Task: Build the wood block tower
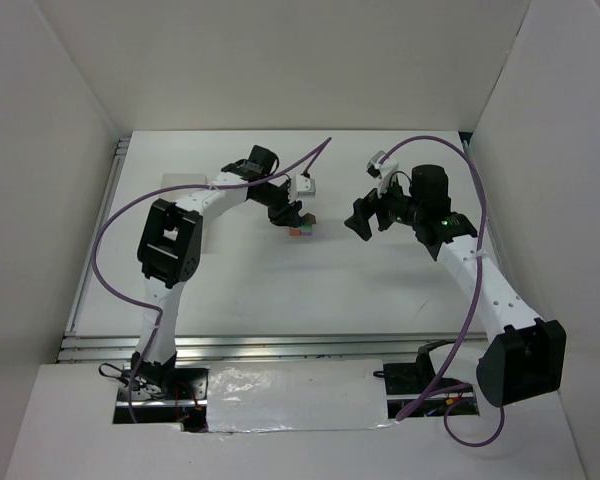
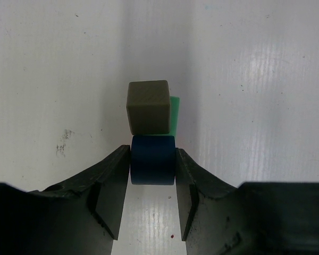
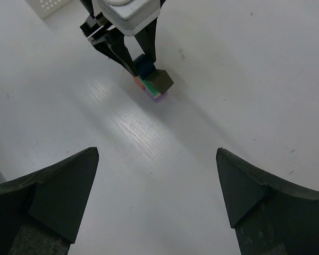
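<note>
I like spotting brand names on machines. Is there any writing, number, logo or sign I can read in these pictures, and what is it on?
No text can be read in any view.
The dark blue block, olive-grey block and green block have plain painted faces.
The left arm, right arm and white perforated box show no legible marking. Any print there is too small to tell.

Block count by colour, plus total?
orange-red block: 1
green block: 1
dark blue block: 1
olive-grey block: 1
purple block: 1
Total: 5
</note>
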`<state>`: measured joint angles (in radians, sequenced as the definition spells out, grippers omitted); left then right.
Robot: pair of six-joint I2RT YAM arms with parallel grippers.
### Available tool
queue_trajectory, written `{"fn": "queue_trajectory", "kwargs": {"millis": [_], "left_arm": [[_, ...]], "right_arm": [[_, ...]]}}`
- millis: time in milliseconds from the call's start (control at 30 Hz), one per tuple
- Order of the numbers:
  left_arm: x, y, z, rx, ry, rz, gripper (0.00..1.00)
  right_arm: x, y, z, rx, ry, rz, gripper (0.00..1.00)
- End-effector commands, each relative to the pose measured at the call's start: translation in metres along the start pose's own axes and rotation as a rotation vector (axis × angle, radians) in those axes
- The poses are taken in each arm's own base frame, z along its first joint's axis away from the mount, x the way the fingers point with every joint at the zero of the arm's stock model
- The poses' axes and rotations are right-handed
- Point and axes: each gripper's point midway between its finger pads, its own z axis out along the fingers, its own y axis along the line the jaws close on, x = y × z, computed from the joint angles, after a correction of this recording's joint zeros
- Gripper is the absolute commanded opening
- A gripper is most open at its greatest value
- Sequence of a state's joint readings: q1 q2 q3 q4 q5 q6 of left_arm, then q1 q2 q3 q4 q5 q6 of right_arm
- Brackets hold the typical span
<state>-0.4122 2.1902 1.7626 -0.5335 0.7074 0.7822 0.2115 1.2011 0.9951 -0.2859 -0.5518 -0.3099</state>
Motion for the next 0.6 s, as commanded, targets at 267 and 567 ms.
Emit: {"fn": "queue_trajectory", "kwargs": {"millis": [267, 567], "left_arm": [[-0.013, -0.001, -0.002, 0.013, -0.035, 0.06, 0.61], [-0.022, 0.005, -0.012, -0.02, -0.056, 0.057, 0.83]], "right_arm": [[-0.025, 0.001, -0.008, 0.013, -0.048, -0.054, 1.0], [-0.024, 0.002, -0.007, 0.003, -0.047, -0.053, 1.0]]}}
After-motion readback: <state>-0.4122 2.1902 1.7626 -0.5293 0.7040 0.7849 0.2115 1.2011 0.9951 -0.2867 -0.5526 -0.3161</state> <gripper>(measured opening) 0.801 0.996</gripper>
